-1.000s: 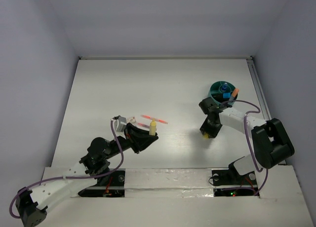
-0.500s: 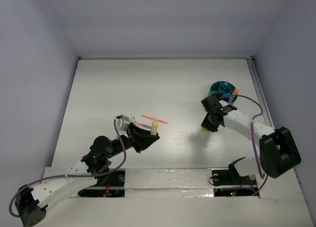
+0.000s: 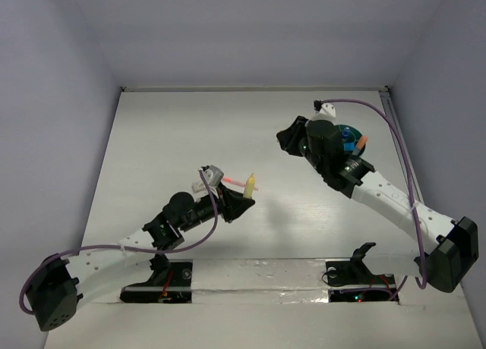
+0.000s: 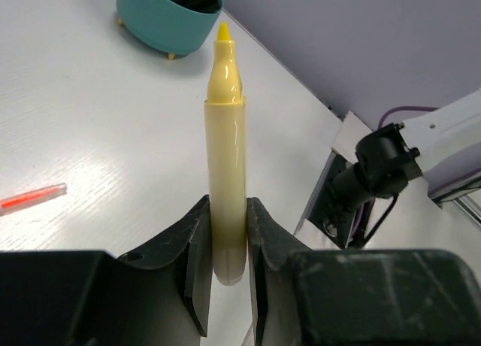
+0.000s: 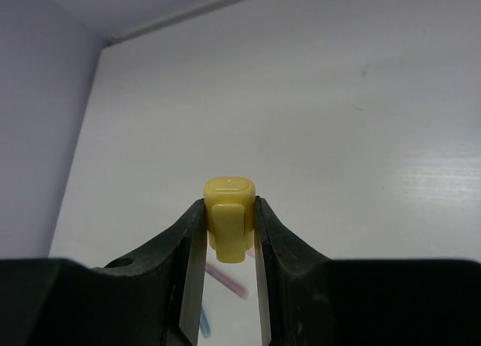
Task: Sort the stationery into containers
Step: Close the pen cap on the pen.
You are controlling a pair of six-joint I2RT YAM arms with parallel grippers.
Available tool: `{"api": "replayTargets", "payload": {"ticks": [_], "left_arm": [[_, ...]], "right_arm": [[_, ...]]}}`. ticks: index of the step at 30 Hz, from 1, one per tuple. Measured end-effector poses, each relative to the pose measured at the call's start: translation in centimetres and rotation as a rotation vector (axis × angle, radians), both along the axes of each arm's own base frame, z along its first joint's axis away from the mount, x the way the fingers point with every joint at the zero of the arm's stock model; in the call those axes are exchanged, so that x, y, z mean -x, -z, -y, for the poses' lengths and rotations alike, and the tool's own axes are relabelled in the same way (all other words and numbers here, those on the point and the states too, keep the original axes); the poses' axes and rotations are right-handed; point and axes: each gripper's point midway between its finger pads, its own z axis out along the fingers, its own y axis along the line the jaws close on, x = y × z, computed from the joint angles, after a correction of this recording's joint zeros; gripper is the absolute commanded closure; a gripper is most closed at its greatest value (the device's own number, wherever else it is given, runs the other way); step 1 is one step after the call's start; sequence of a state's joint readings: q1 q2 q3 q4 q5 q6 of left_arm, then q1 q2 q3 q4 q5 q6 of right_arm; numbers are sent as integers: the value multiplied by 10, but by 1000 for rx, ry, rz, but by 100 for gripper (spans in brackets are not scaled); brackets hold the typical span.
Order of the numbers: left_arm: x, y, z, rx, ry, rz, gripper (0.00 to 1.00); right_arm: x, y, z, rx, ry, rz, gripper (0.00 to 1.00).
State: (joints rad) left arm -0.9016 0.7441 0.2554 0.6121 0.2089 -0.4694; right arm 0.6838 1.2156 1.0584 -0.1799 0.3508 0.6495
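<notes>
My left gripper (image 3: 241, 201) is shut on an uncapped yellow highlighter (image 3: 248, 186) and holds it above the table, tip pointing away. In the left wrist view the highlighter (image 4: 225, 135) stands between the fingers of this gripper (image 4: 227, 233). My right gripper (image 3: 285, 140) is raised left of the teal cup (image 3: 352, 130) and is shut on a yellow cap (image 5: 228, 199), clamped at the tips of the gripper (image 5: 229, 210). The cup holds a blue piece (image 3: 348, 146) and an orange piece (image 3: 362, 143); it also shows in the left wrist view (image 4: 165, 22).
A thin pink pen (image 3: 226, 180) lies on the table under my left gripper, also seen in the left wrist view (image 4: 30, 199). The right wrist view shows a pink pen (image 5: 225, 280) and a blue one (image 5: 204, 323) below. The right arm partly covers the cup.
My left gripper has carried the highlighter down and to the right. My right gripper has risen from the table with the cap and swung back and left, beside the cup.
</notes>
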Motion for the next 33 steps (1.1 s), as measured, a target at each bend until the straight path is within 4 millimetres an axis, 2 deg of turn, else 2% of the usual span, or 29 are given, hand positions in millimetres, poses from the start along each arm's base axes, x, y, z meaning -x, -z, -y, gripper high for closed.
{"api": "replayTargets", "payload": {"ticks": [7, 13, 24, 33], "left_arm": [[-35, -10, 19, -69, -76, 35, 100], [-50, 3, 22, -135, -114, 60, 100], [-59, 7, 9, -168, -188, 104, 100], [-64, 6, 2, -173, -232, 111, 100]], "right_arm": [[-8, -17, -12, -43, -34, 107, 95], [0, -30, -33, -95, -100, 154, 96], [31, -4, -84, -102, -241, 84, 97], [41, -5, -93, -111, -256, 82, 97]]}}
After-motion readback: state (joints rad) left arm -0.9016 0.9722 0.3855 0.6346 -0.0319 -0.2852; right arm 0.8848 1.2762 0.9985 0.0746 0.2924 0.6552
